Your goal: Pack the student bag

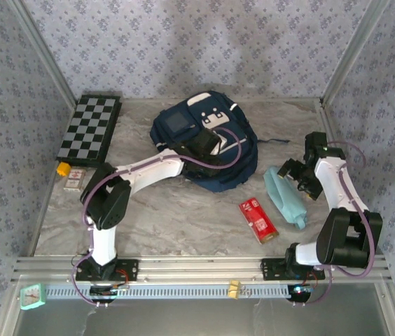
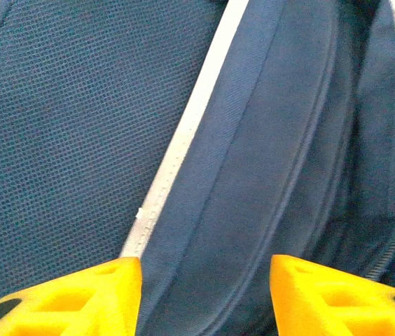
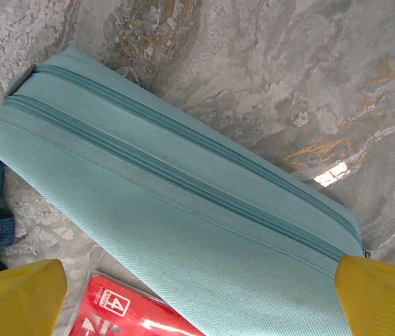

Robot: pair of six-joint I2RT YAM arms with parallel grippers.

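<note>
The student bag [image 1: 236, 157], a big navy backpack with white patches, lies at the back middle of the table. My left gripper [image 1: 208, 143] is down on its top. In the left wrist view the yellow fingertips [image 2: 106, 294] stand apart over navy fabric [image 2: 288, 140] beside a thin white stripe [image 2: 183, 133], pinching nothing. My right gripper [image 1: 299, 175] hovers wide open over a teal zip pencil case [image 1: 286, 197]. That case [image 3: 183, 189] lies slantwise between its fingers [image 3: 15, 297], which stand clear of it.
A red packet [image 1: 259, 219] lies just left of the pencil case, its corner [image 3: 120, 315] under my right gripper. A folded chessboard [image 1: 89, 127], a yellow piece [image 1: 63, 168] and a small card box [image 1: 76, 178] sit at the left. Bare marble lies in front of the bag.
</note>
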